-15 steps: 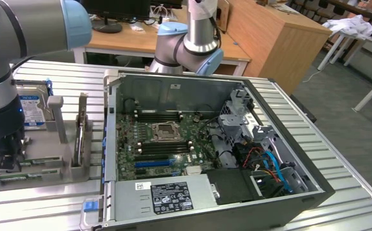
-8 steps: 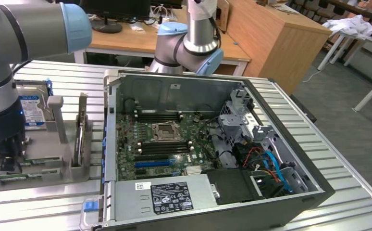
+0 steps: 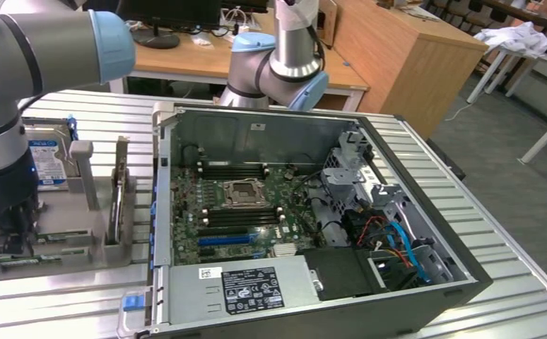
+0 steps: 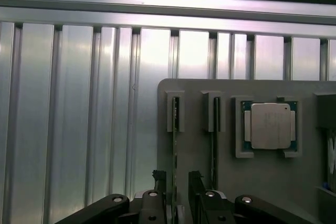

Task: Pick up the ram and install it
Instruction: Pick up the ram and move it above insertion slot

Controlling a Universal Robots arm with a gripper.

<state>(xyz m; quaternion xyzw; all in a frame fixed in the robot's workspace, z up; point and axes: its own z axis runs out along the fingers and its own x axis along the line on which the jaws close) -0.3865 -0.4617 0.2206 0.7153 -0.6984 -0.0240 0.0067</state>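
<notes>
Open computer case [image 3: 217, 138]; processor [image 4: 270, 125], seemingly cradled.

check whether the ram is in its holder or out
In: the ram stands on edge in the grey holder, the open pincer straddling it.

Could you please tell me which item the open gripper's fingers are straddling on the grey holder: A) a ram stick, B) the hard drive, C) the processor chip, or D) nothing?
A: in the wrist view the ram stands on edge between the fingers of the open gripper.
</notes>
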